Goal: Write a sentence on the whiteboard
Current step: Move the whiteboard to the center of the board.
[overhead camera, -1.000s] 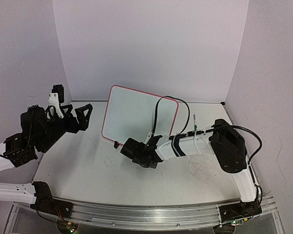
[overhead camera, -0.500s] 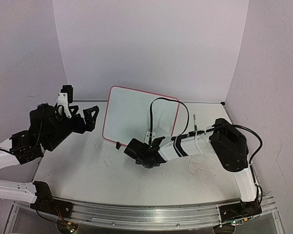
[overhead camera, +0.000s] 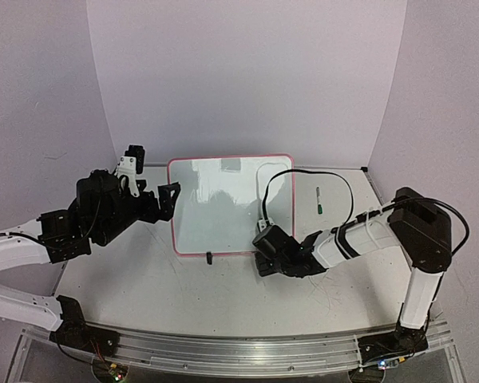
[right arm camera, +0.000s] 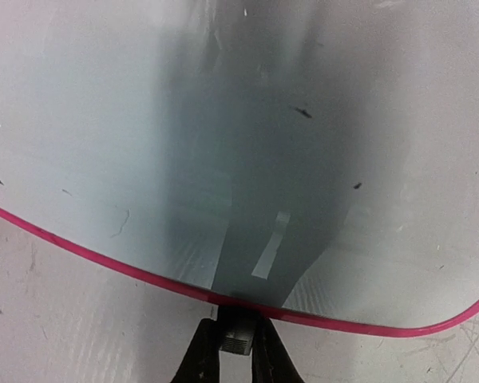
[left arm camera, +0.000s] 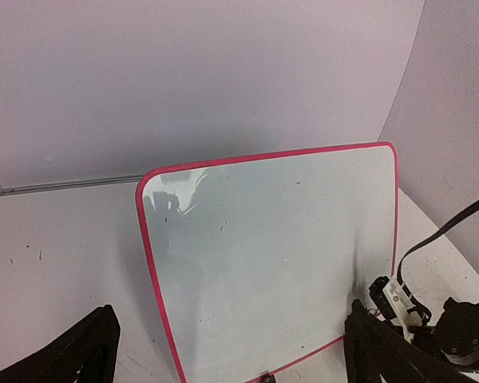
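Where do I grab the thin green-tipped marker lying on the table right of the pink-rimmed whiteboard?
Take the thin marker at mid-barrel from straight above, fingers closing across it left to right. It lies flat, its length running away from the arm bases, with bare table on both sides. The right gripper is nearer, but it is clamped on the whiteboard's near-edge clip.

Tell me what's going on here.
The right gripper is pinched shut on the near edge of the whiteboard, holding it. The left gripper hovers open at the board's left side. Nothing is written on the board yet. A marker lies unheld on the table, to the board's right.
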